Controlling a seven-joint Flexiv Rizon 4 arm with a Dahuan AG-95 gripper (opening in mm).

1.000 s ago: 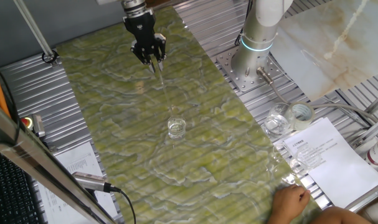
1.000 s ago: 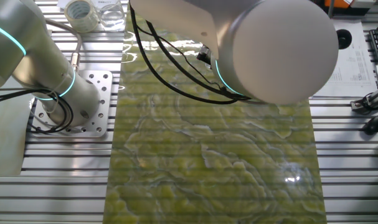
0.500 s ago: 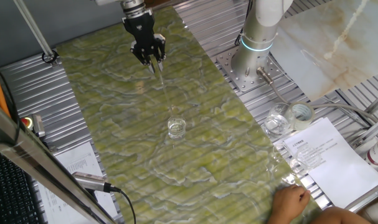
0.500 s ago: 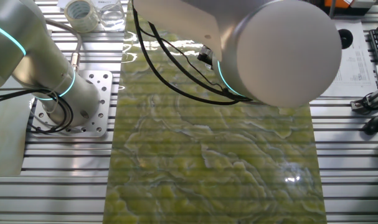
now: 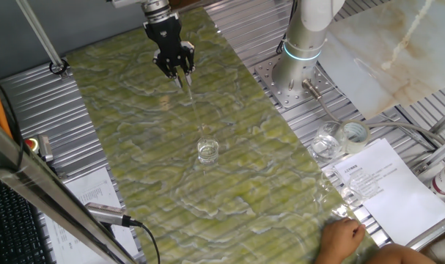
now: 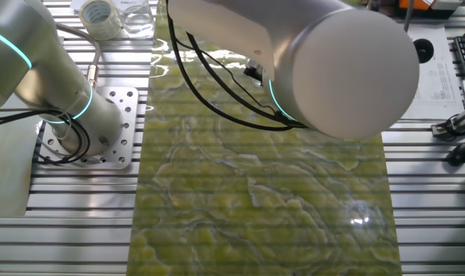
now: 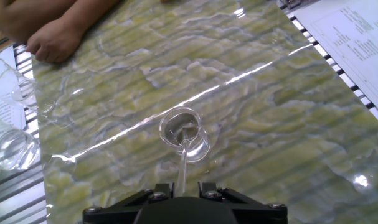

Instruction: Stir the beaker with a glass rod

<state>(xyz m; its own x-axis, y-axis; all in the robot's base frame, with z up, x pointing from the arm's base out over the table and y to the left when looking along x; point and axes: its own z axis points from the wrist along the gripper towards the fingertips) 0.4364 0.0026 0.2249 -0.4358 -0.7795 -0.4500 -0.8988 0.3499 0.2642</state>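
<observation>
The small clear beaker (image 5: pixel 207 150) stands upright in the middle of the green marbled mat (image 5: pixel 134 110). My gripper (image 5: pixel 179 72) hangs above and behind it, shut on the top of the thin glass rod (image 5: pixel 193 110), which slants down into the beaker. In the hand view the rod (image 7: pixel 182 163) runs from between my fingers (image 7: pixel 160 190) down into the beaker (image 7: pixel 187 135), its tip inside near the bottom. My gripper (image 7: pixel 181 185) shows at the bottom edge. In the other fixed view the arm's big joint (image 6: pixel 332 61) hides gripper, rod and beaker.
Larger glass jars (image 5: pixel 326 143) and a tape roll (image 5: pixel 354 133) stand right of the mat by a printed sheet (image 5: pixel 383 180). A person's hand (image 5: pixel 343 236) rests at the mat's near corner. The robot base (image 5: pixel 303 51) is at the right.
My gripper has hardly moved, with the rod still in it. The beaker has not moved.
</observation>
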